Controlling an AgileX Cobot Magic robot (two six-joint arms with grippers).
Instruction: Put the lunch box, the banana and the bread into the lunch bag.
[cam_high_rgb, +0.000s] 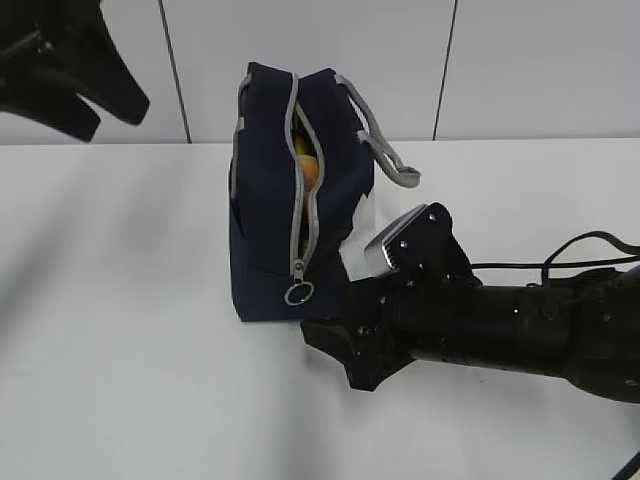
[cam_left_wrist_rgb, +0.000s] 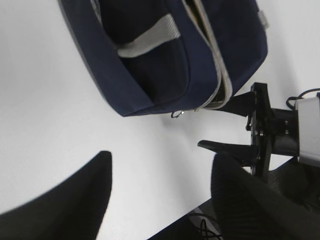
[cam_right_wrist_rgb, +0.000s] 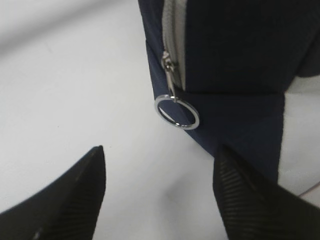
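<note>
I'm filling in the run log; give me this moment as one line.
lunch bag: upright, zipper gaping, something yellow inside | ring pull: at low end, untouched | right end effector: open, near ring | left end effector: open, raised

White table (cam_high_rgb: 120, 380) under everything; pale panelled wall (cam_high_rgb: 540, 60) behind, apparently with dark seams.

lunch bag (cam_high_rgb: 270, 220) contents mostly hidden; yellow-orange item (cam_high_rgb: 309, 168) unidentifiable

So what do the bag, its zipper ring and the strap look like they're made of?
Bag: matte navy woven fabric, going by its soft folds and sag. Ring: polished metal, with bright glints on a thin silver hoop. Strap: grey webbing, flat and dull, probably nylon or similar, though the weave is too blurred to tell.
</note>
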